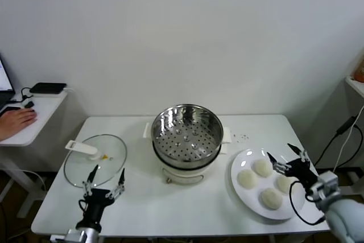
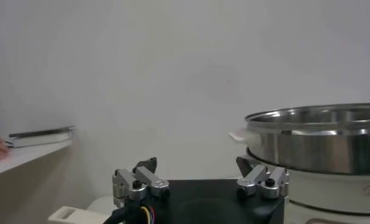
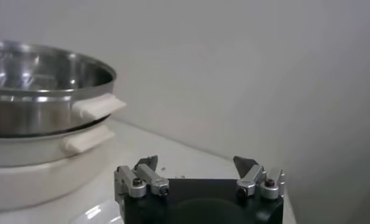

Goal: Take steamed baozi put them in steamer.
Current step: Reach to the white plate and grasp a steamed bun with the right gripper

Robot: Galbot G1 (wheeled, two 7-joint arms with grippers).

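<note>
The right gripper [image 1: 286,157] hangs with its jaws spread wide and nothing between them, above the right side of the plate [image 1: 242,193], over the gap between the two buns nearest the robot's right. Four baozi [image 1: 262,167] sit on that plate in a loose ring, close together but seemingly not touching. To the plate's left stands the steamer [image 1: 187,131], a steel basket with a holed floor and nothing in it yet, on its white cooker base. No bun has been moved, so the step in hand looks like the first pick. To do it well, the gripper should centre over one bun, probably the nearest, come straight down so the fingers straddle its dome without nudging the neighbours, and close gently, since soft dough would likely dent or tear. The left gripper [image 1: 105,185], also open and empty, waits at the near edge of the glass lid [image 1: 77,169], on the table [image 1: 170,209] left of the steamer.
</note>
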